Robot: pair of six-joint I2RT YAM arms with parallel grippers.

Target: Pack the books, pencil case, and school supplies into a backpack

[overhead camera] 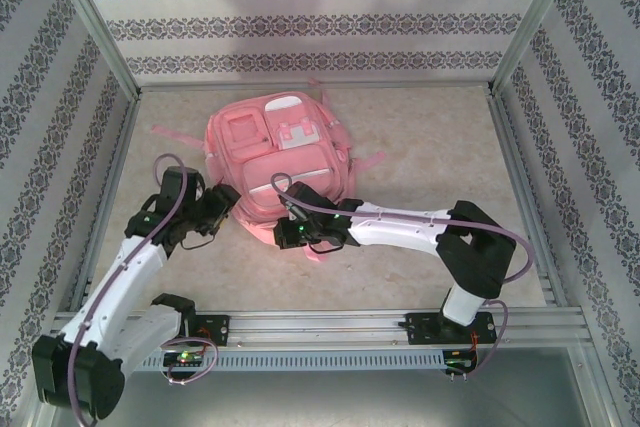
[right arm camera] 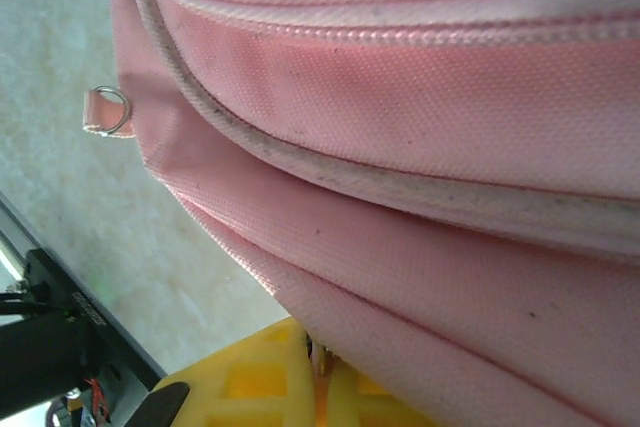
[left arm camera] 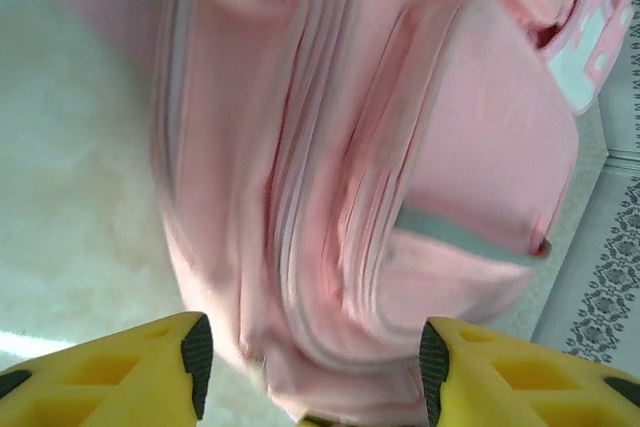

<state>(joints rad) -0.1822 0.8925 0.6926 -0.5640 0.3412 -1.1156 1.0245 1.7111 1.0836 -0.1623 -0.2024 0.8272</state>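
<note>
Now the left claw (left arm camera: 315, 372) gapes apart at the large pink fabric backpack (overhead camera: 275, 147). The right claw (right arm camera: 320, 372) pinches its fabric edge.

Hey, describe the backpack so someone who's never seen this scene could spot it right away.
Start at the beige table fenced by patterned walls, where the left arm and right arm, both white and black, reach in from the near edge. At their tips lies the backpack, flat with its pockets facing up. It is the only soft pink thing there, with white patches.
</note>
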